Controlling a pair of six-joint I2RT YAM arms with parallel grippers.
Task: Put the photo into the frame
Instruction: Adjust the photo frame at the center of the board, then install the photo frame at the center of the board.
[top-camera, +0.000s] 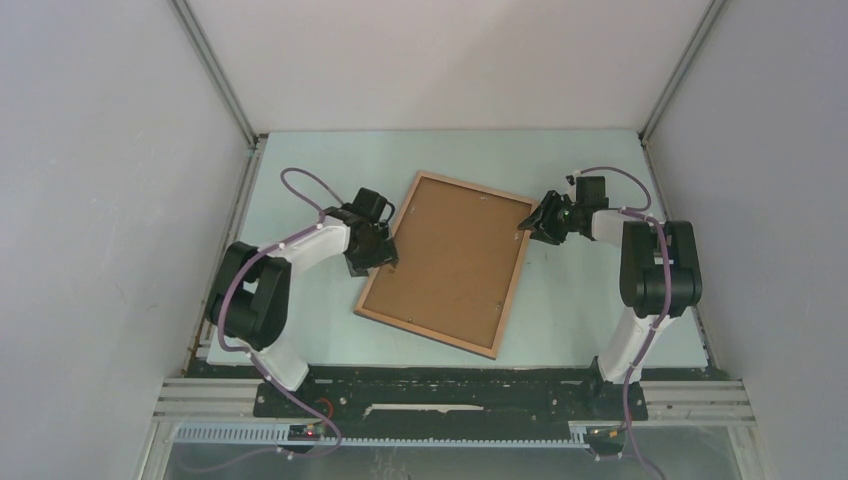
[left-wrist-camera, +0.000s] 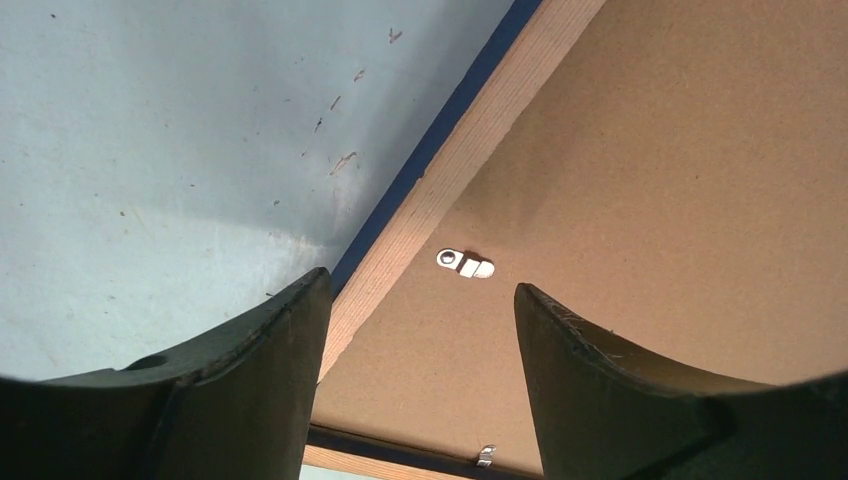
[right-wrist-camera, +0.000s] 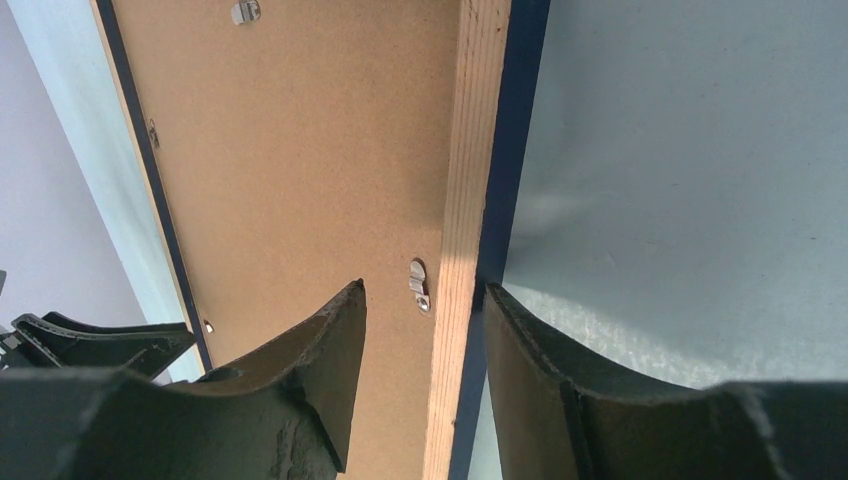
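Frame (right-wrist-camera: 475, 150) face-down between arms, backing board (top-camera: 445, 255) clipped in, photo unseen. Left gripper (left-wrist-camera: 420, 283) wide open over clip (left-wrist-camera: 466, 263); right gripper (right-wrist-camera: 424, 288) astride rail, clamp unclear. Risk: frame skids under off-centre clip push.

From above and behind the arms (top-camera: 300, 250) I look down on the whole table (top-camera: 590, 310). My two wrist cameras sit close, facing down past their fingers (left-wrist-camera: 250, 380) at opposite rails of the frame (right-wrist-camera: 470, 200), which all views share.

Frame (right-wrist-camera: 465, 180), wood-brown back up, navy outer edge, seemingly flat, askew at mid-table (top-camera: 300, 160).
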